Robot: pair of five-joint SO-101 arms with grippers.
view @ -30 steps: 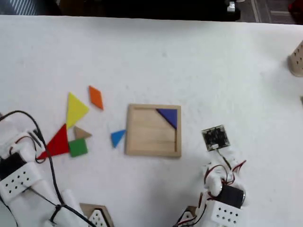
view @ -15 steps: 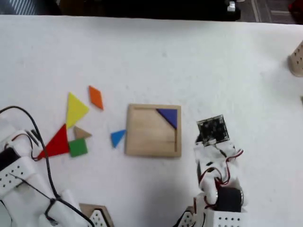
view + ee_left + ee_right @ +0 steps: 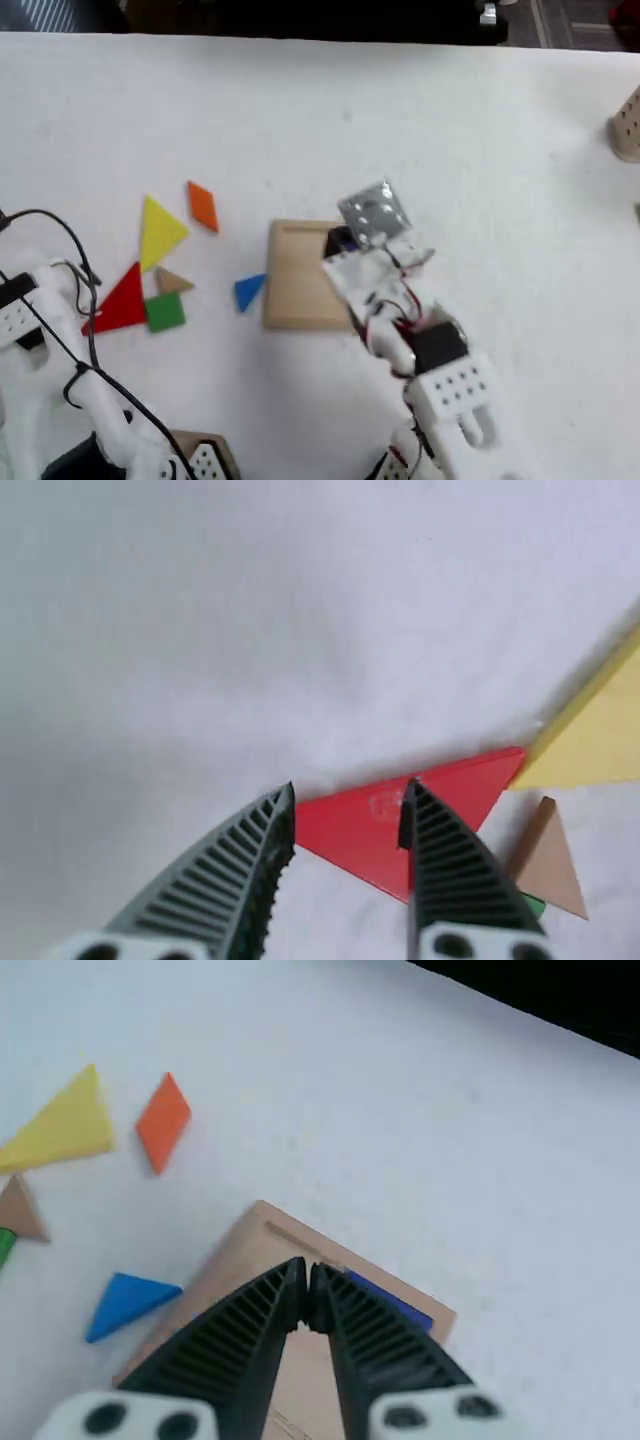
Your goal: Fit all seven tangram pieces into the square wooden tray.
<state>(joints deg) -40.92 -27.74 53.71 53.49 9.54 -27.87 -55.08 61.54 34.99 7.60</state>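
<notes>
L fingers (image 3: 245, 865) spread, straddling corner of red triangle (image 3: 355, 828) on worktop; its long edge runs on toward yellow pc (image 3: 600, 740). R fingers (image 3: 250, 1335) pressed together, empty, over tray (image 3: 245, 1235) by purple triangle (image 3: 395, 1302). L arm nearer loose pcs.

White, seemingly printed arms (image 3: 450, 385); ribbed black jaws

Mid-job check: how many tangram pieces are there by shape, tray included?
Triangles: 5 (yellow, red, brown, light blue, dark blue in tray)
Squares: 1 (green)
Parallelograms: 1 (orange)
Total: 7
</notes>
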